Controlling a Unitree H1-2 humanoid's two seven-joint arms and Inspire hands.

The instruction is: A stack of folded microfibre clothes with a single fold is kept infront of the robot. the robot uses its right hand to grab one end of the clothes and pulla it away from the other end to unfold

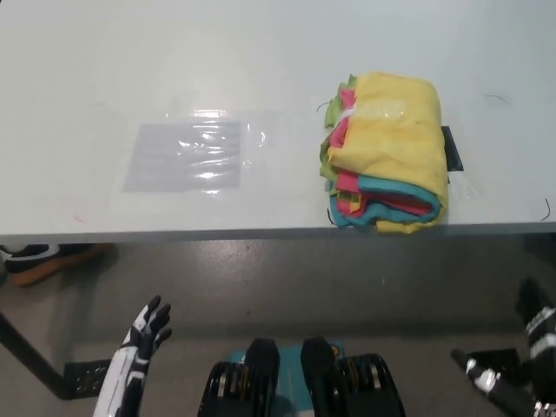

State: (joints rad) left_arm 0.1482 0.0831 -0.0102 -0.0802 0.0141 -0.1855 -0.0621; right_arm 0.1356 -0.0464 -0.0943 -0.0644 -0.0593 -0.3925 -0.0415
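A folded stack of microfibre cloths (391,152) lies at the table's front right, yellow on top with pink, teal and green layers showing at its left and front edges. My white left hand (143,343) hangs open below the table edge at the lower left, fingers apart, holding nothing. My black right hand (534,334) is low at the right edge of the picture, below the table and well clear of the cloths; only part of it shows.
A clear plastic sheet (187,156) lies flat on the grey table (104,69) to the left of the cloths. A small black item (452,148) peeks out from under the stack's right side. The table's front edge (261,233) runs across the middle.
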